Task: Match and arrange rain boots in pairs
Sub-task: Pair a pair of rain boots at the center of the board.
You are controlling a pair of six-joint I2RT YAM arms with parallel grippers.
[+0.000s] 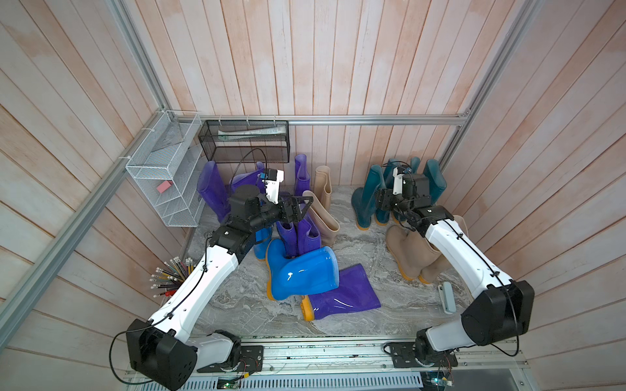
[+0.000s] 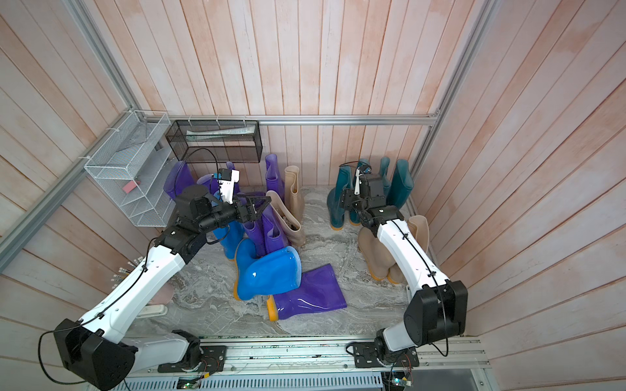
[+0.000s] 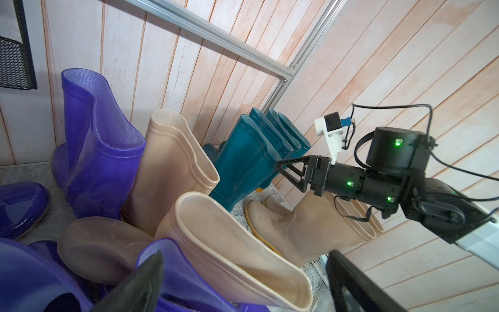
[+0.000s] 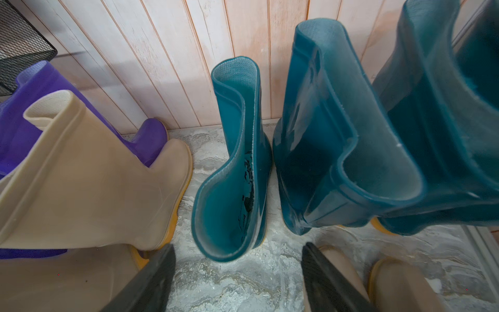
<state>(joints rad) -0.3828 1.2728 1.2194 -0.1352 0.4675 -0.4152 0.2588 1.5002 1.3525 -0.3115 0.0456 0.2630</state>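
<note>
My left gripper (image 1: 299,210) (image 3: 243,283) hangs open over a cluster of rain boots. The mouth of a leaning beige boot (image 3: 229,237) lies between its fingers, untouched, with a purple boot (image 3: 178,275) beside it. My right gripper (image 1: 382,203) (image 4: 240,281) stands open above bare floor, just short of an upright dark teal boot (image 4: 232,167). More teal boots (image 1: 433,179) line the back right. A beige pair (image 1: 410,254) stands under the right arm. A bright blue boot (image 1: 301,270) lies across a purple one (image 1: 342,298) in the middle.
A white wire rack (image 1: 162,176) and a black mesh basket (image 1: 244,142) hang at the back left. Pencils (image 1: 172,274) stick out beside the left arm. A pale grey object (image 1: 447,298) lies near the right wall. Wooden walls enclose the marble floor (image 1: 366,250).
</note>
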